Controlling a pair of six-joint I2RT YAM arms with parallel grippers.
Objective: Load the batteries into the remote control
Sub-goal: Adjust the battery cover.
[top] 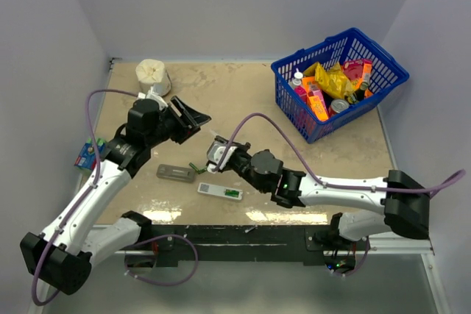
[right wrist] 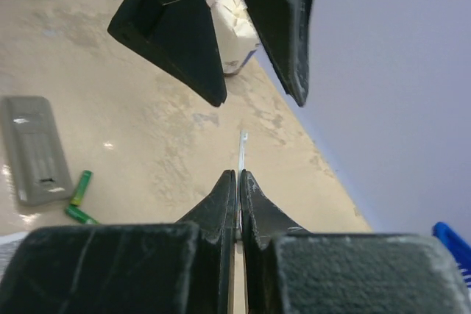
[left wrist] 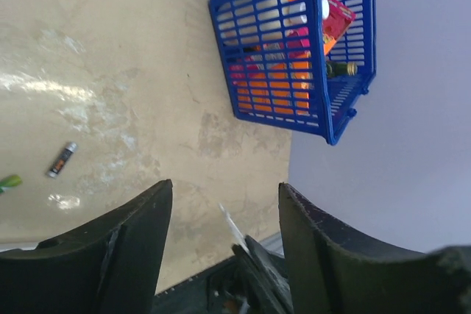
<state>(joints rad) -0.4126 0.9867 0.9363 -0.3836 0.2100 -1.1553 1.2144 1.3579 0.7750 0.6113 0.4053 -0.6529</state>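
The white remote control point(top: 219, 191) lies flat near the table's front with a green cell point(top: 232, 193) in its open bay. Two loose green batteries point(top: 197, 169) lie just behind it; they also show in the right wrist view point(right wrist: 79, 189). A dark battery point(left wrist: 62, 159) lies on the table in the left wrist view. My right gripper point(top: 215, 148) point(right wrist: 238, 173) is shut on the thin white back cover point(right wrist: 241, 145), held edge-on above the table. My left gripper point(top: 195, 112) point(left wrist: 224, 185) is open and empty, raised just beyond the cover point(left wrist: 232, 224).
A grey remote point(top: 176, 173) point(right wrist: 33, 148) lies left of the white one. A blue basket point(top: 340, 79) point(left wrist: 294, 49) of packets stands at the back right. A white roll point(top: 152, 73) stands at the back left. A wrapped battery pack point(top: 87, 154) lies at the left edge.
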